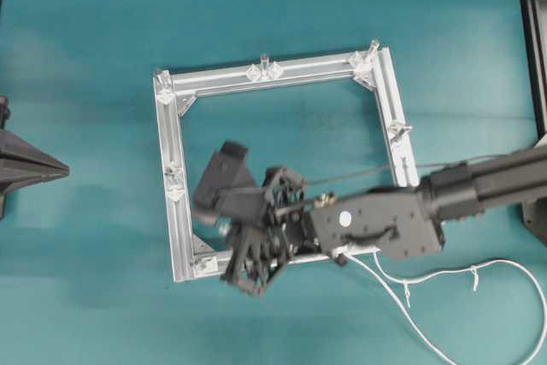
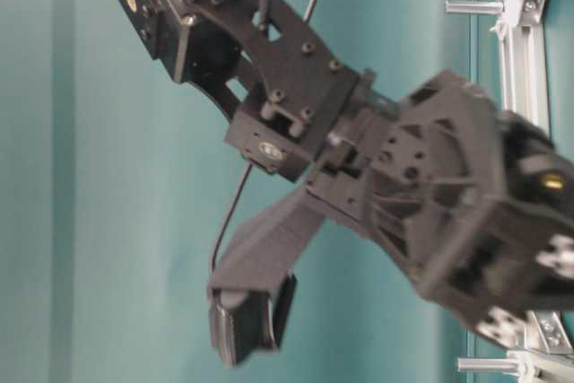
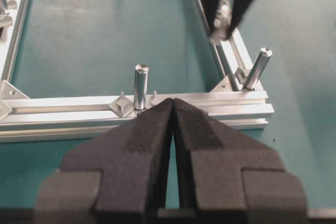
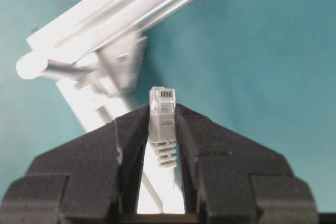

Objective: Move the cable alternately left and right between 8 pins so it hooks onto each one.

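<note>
While your right end effector is gripping the cable by its plug, pointing it at the corner pin just up-left, the cord is trailing right.

Even bright light, soft shadows, blurred table-level close-up.

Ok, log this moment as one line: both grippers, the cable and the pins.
right gripper: shut on cable plug, over frame corner | left gripper: shut, empty | cable: trails off frame, no pins hooked in view
</note>
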Robot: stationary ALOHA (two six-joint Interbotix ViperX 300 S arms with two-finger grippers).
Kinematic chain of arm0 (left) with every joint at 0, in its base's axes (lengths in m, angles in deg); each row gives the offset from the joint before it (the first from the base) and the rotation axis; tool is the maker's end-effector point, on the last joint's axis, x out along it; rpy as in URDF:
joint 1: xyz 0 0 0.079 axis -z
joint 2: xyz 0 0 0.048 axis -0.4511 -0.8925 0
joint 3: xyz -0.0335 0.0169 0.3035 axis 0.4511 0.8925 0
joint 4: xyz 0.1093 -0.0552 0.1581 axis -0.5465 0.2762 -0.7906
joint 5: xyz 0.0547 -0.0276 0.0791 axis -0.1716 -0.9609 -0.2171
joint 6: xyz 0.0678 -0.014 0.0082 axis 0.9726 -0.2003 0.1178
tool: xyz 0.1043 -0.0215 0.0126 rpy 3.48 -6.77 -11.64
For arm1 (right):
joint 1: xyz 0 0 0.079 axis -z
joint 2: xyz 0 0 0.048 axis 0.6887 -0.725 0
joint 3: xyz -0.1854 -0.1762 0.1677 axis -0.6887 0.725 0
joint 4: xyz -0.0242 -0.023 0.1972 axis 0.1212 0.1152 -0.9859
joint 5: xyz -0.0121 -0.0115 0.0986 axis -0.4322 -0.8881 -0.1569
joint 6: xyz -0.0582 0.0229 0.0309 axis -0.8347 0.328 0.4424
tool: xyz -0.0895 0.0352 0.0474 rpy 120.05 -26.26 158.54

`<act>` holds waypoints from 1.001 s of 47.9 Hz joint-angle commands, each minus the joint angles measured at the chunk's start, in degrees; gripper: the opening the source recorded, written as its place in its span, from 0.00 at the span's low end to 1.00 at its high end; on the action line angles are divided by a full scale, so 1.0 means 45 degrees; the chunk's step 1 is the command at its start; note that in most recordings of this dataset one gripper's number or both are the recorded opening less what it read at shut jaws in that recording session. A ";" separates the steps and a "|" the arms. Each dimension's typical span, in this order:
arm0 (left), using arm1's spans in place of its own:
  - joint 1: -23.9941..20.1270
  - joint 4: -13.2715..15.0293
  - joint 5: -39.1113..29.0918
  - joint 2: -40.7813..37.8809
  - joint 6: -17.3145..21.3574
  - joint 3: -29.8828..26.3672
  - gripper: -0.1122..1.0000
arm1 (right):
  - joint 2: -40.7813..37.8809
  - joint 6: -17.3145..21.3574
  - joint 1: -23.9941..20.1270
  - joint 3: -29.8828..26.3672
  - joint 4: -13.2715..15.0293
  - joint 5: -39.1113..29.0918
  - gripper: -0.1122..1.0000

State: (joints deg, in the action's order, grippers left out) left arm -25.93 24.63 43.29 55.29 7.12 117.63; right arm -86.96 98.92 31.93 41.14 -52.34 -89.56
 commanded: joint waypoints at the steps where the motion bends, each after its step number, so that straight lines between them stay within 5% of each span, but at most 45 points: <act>1: 0.0059 -0.0039 0.0059 -0.0078 -0.0020 -0.0254 0.11 | 0.0098 -0.0020 -0.0449 -0.0469 -0.0039 0.0039 0.28; 22: 0.0059 -0.0039 0.0000 -0.0078 0.0000 -0.0254 0.11 | -0.0527 0.0098 -0.1797 -0.1230 -0.0879 0.0039 0.28; 48: 0.0059 -0.0039 0.0000 -0.0078 -0.0039 -0.0293 0.11 | -0.3223 -0.0469 -0.1895 -0.5156 -0.1016 0.0098 0.28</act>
State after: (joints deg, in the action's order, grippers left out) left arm -25.93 24.72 43.02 55.29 7.12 117.63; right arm -101.37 97.77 24.02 21.72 -57.09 -89.56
